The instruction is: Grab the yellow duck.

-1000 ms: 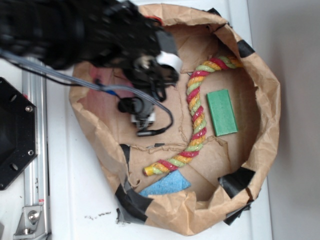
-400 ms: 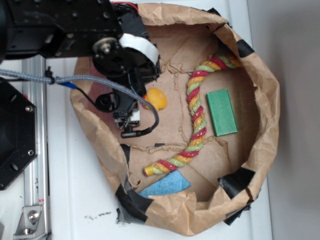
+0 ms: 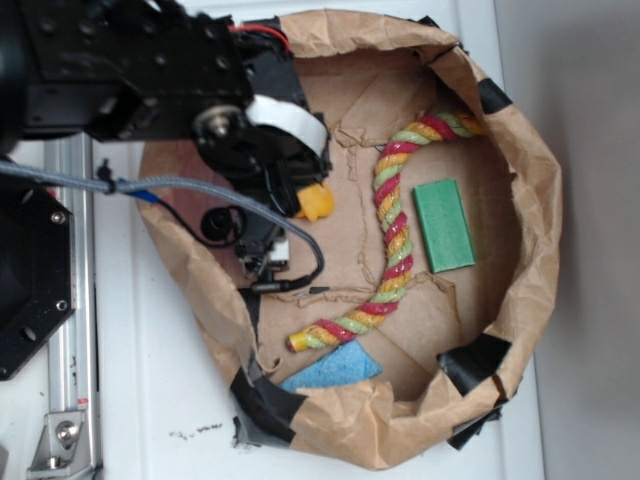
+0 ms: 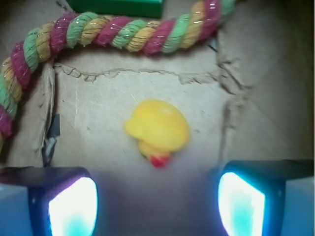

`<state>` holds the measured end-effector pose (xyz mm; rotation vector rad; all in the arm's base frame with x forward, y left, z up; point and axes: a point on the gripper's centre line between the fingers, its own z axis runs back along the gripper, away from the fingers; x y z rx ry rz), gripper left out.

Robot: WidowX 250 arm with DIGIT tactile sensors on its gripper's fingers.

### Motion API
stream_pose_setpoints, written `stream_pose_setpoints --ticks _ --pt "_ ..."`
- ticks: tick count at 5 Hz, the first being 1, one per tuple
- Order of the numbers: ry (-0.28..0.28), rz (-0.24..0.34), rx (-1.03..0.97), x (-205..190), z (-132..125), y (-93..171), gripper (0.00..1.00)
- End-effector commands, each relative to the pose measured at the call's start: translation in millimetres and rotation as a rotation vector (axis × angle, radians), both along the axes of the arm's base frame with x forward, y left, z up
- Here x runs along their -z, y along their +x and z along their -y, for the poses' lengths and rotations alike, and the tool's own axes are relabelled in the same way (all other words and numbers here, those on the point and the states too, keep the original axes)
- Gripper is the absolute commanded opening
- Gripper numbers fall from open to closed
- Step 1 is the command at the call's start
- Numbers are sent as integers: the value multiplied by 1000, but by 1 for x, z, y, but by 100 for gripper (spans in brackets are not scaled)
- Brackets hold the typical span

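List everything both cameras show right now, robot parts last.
yellow duck: one, yellow with red beak, on the cardboard floor, ahead of the open fingers, untouched
rope: one, red-yellow-green twist, curving across the bin's middle
green block: one, green, right of the rope
blue piece: one, blue, at the bin's lower edge
paper bin: one, brown with black tape, on the white table
end effector: one, open, above the duck

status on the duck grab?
Gripper open, fingers apart, nothing held. Yellow duck on the cardboard ahead of the gap, untouched. Rope beyond it, not in the way.
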<state>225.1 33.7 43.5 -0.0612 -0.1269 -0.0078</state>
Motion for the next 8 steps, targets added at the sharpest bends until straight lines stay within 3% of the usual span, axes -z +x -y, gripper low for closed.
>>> stream_pose_setpoints --ticks 1,4,5,6,8 --pt "-17 40 15 17 8 23 100" --pt "2 24 19 25 5 37 100" --pt "-5 24 13 24 2 37 82" --pt "3 21 7 27 -1 36 0" --pt "24 36 4 19 -1 34 0"
